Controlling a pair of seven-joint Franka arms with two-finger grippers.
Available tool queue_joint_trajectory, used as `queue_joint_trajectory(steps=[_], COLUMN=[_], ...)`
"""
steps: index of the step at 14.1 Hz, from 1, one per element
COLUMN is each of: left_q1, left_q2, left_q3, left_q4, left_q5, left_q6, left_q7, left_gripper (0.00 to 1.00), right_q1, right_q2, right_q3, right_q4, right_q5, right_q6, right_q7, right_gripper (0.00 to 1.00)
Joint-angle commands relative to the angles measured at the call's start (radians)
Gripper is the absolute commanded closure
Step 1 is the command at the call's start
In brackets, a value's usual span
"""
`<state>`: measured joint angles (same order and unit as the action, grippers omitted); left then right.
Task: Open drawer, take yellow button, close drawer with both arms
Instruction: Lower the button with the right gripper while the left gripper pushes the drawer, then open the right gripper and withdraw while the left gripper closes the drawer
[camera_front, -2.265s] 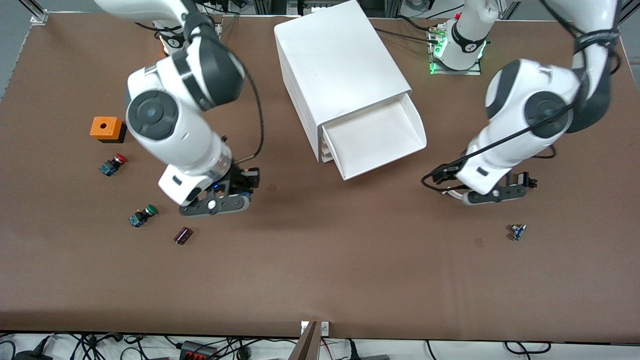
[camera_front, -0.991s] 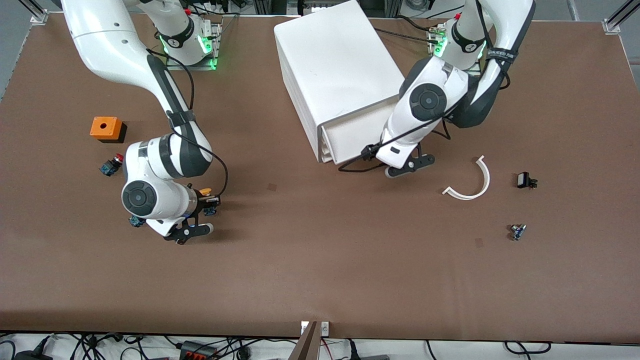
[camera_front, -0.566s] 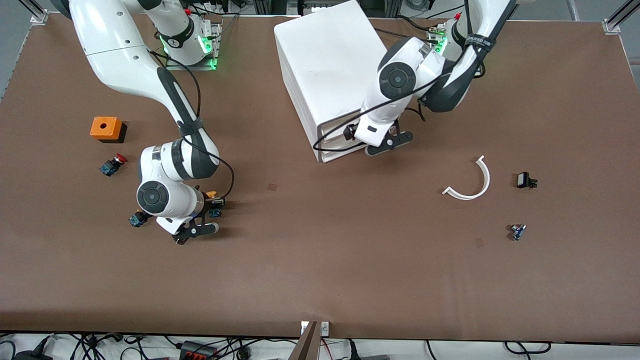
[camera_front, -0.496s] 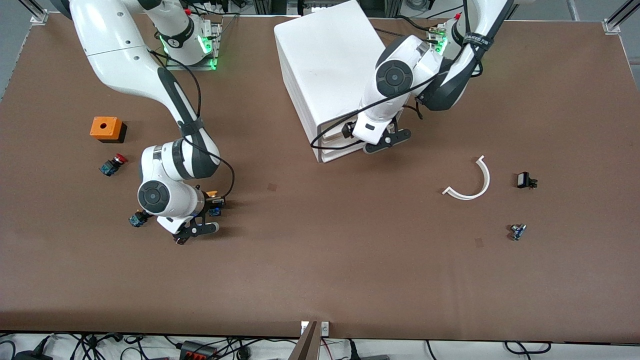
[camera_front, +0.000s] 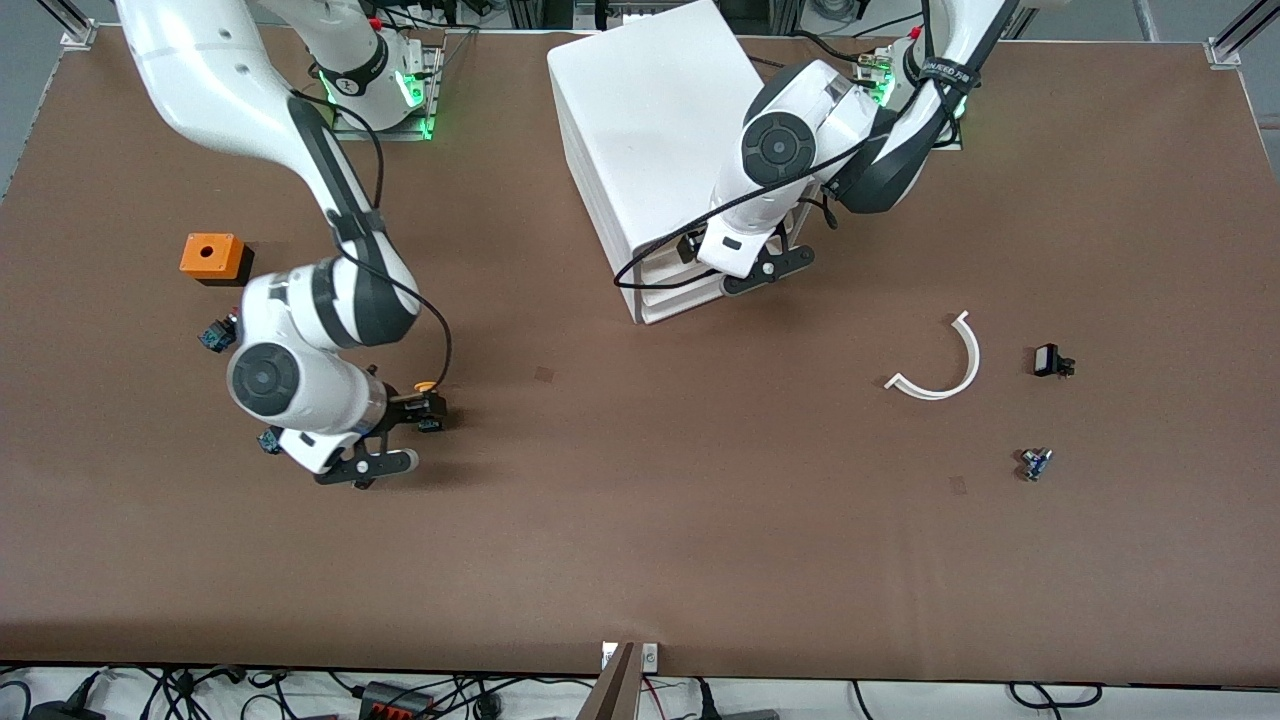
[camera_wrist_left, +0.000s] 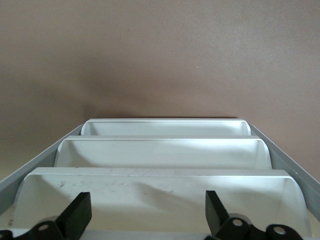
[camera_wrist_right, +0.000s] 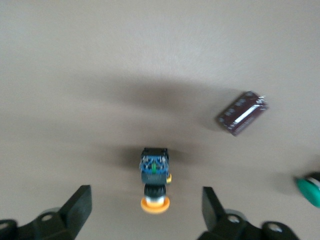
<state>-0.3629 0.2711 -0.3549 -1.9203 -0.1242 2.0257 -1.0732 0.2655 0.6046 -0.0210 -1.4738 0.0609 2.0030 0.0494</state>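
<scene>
The yellow-capped button (camera_front: 428, 403) lies on its side on the table, apart from any finger. My right gripper (camera_front: 402, 415) is open well above it. In the right wrist view the button (camera_wrist_right: 155, 185) lies between the spread fingertips (camera_wrist_right: 80, 205), cap toward the gripper. The top drawer (camera_front: 668, 258) is pushed into the white cabinet (camera_front: 660, 120). My left gripper (camera_front: 745, 280) is open at the drawer fronts. The left wrist view shows the stepped drawer fronts (camera_wrist_left: 160, 187) just past its fingertips (camera_wrist_left: 80, 212).
An orange box (camera_front: 212, 256), a red button (camera_front: 215, 333) and a green button (camera_front: 270, 440) lie toward the right arm's end. A maroon cylinder (camera_wrist_right: 242, 112) lies by the yellow button. A white curved strip (camera_front: 945, 365) and two small parts (camera_front: 1050, 360) (camera_front: 1035, 463) lie toward the left arm's end.
The open drawer has been pushed shut, my left gripper following it in. My right gripper brought the button to the table, let it go and has drawn back; the button stays put.
</scene>
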Motion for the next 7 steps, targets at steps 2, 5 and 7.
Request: queue_joint_trajectory(steps=[2, 5, 7], left_q1=[0.036, 0.111, 0.148], left_q2=[-0.033, -0.033, -0.032], left_q3=[-0.012, -0.01, -0.012], left_q4=[0.003, 0.072, 0.131], left_q5=[-0.016, 0.061, 0.17], left_q6=[-0.018, -0.096, -0.166], left_q7=[0.033, 0.148, 0.212], left_gripper=[0.0, 0.0, 0.0], right_q1=[-0.006, -0.006, -0.006], right_q2=[-0.156, -0.242, -0.284], right_q3=[-0.039, -0.092, -0.123], right_q4=[-0.006, -0.006, -0.006], right_q5=[-0.013, -0.013, -0.009], right_q6=[-0.139, -0.187, -0.19], right_q7=[0.01, -0.006, -0.013], right_gripper=[0.0, 0.0, 0.0])
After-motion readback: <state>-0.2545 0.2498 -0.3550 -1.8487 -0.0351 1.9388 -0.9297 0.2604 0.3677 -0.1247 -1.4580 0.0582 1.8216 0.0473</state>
